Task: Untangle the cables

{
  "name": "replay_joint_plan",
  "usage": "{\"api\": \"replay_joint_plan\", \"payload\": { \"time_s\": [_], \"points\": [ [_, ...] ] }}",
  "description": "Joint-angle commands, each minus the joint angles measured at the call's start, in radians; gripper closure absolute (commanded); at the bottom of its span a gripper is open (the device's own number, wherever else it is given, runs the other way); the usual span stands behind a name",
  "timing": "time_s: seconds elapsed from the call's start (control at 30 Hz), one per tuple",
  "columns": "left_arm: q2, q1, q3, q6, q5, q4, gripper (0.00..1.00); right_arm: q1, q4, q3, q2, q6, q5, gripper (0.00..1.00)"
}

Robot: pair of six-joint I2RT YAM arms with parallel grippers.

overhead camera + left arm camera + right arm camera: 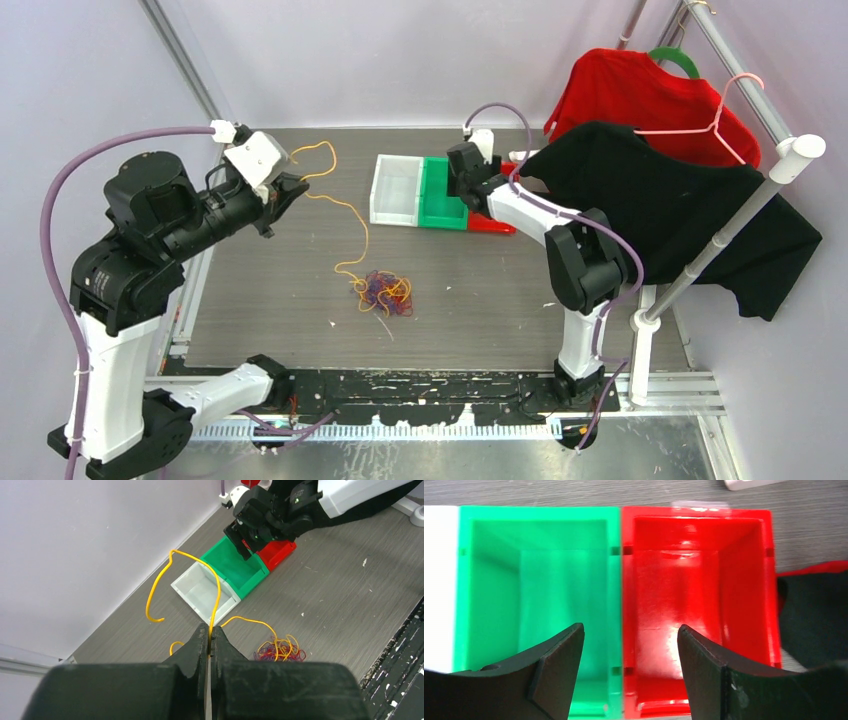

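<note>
The cables lie as a small clump (383, 292) of red, dark purple-blue and orange-yellow strands at mid-table, also showing in the left wrist view (279, 650). One orange-yellow cable (352, 212) runs up out of it to my left gripper (290, 190), which is raised at the left and shut on that strand (216, 587); the free end loops past the tips (210, 632). My right gripper (466, 188) hovers open over the shared wall of the green bin (539, 580) and red bin (704, 575), nothing between its fingertips (630, 632).
A white bin (395, 190), the green bin (442, 205) and the red bin (492, 225) stand side by side at the back. A rack at the right carries a black shirt (670, 210) and a red shirt (630, 95) on hangers.
</note>
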Motion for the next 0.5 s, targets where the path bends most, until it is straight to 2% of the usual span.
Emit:
{"api": "replay_joint_plan", "payload": {
  "time_s": [0.0, 0.2, 0.33, 0.47],
  "points": [
    [0.004, -0.004, -0.006, 0.009, 0.033, 0.008, 1.0, -0.036, -0.007, 0.039, -0.042, 0.002, 0.023, 0.27],
    [0.006, -0.004, -0.004, 0.009, 0.039, 0.011, 1.0, -0.036, -0.008, 0.026, 0.016, 0.016, -0.044, 0.29],
    [0.007, -0.003, -0.001, 0.009, 0.04, 0.012, 1.0, -0.03, 0.011, -0.004, 0.029, 0.05, -0.094, 0.38],
    [0.01, -0.004, 0.0, 0.008, 0.041, 0.012, 1.0, 0.009, 0.045, -0.034, 0.029, 0.08, -0.09, 0.51]
  ]
}}
